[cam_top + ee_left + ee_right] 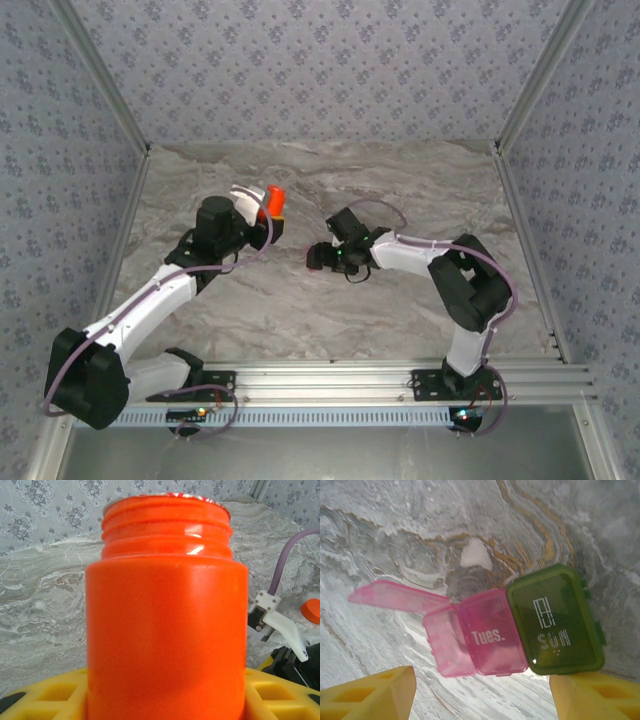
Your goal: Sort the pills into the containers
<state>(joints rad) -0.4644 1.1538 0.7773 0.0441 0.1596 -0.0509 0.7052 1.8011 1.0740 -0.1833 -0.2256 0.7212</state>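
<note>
Orange bottle [165, 630] being clamped between the yellow fingers [45, 695] of the left gripper [165, 700]; containers [520, 630] being framed on the marble table [395, 540] by the right gripper [482, 692], jaws being held wide; pink lid open, green lid closed.

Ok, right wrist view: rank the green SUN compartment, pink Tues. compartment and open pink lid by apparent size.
1. green SUN compartment: largest.
2. pink Tues. compartment: smaller.
3. open pink lid: smallest, seen at a slant.
</note>
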